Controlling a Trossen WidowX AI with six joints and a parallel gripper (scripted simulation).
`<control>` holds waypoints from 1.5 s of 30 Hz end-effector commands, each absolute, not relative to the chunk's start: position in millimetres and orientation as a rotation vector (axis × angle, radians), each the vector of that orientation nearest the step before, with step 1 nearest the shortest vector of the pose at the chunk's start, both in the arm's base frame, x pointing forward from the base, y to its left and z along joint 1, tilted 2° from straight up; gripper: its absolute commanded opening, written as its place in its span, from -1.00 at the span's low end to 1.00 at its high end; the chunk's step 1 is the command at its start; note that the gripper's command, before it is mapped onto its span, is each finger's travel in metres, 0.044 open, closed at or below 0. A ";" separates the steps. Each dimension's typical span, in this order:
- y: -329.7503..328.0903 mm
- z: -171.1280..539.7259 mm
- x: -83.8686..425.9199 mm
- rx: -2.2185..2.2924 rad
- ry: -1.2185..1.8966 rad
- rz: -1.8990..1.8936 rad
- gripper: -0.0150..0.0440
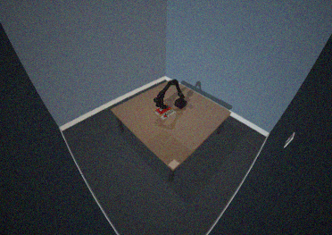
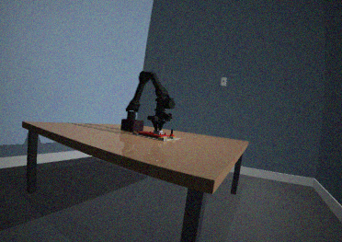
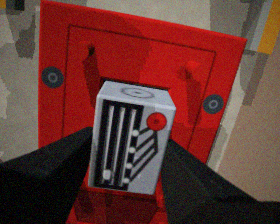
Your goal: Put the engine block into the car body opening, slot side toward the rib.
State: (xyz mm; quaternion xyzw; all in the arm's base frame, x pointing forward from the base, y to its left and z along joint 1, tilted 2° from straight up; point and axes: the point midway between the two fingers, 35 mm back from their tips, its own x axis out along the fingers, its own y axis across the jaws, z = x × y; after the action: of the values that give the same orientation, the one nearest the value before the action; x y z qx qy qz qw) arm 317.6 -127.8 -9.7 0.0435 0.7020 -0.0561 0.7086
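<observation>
Brown wooden tabletop point(image 1: 201, 123) point(image 2: 184, 159) bears the flat red car body point(image 1: 163, 111) point(image 2: 146, 133) point(image 3: 186, 50). In the wrist view, a grey round disc point(image 3: 52, 77) sits toward ten o'clock; centrally, the black pincer point(image 1: 162, 106) point(image 2: 158, 130) point(image 3: 131, 150) grips the pale-grey, black-slotted engine block point(image 3: 133, 137) between fingers at nine and three.

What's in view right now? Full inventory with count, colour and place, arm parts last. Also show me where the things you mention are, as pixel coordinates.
engine block point(image 3: 132, 137): one, light grey with black slots and a red disc, between the gripper fingers, over the car body
car body point(image 3: 161, 42): one, red, under the block
round studs: two, dark grey, one near each side edge of the car body
table point(image 1: 196, 128) point(image 2: 115, 145): one, brown top, dark legs, under everything
wall plate point(image 1: 289, 139) point(image 2: 223, 81): one, whitish, on a wall
walls: blue and grey-blue, around the table
skirting: white, at the foot of the walls
floor: dark grey, below the table
arm point(image 1: 168, 87) point(image 2: 146, 75): one, black, on the table
gripper point(image 3: 128, 150): one, black, closed on the block
</observation>
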 end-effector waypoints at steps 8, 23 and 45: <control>-127.8 -11.0 317.6 0.096 1.559 -0.124 0.22; -127.8 -11.0 317.6 0.096 1.559 -0.124 1.00; -126.4 2.9 317.8 0.090 1.561 -0.122 0.20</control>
State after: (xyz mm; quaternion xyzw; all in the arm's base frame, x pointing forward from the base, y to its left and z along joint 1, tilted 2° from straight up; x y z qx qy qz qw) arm 318.0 -126.0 2.3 0.0418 0.7025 -0.0537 0.7084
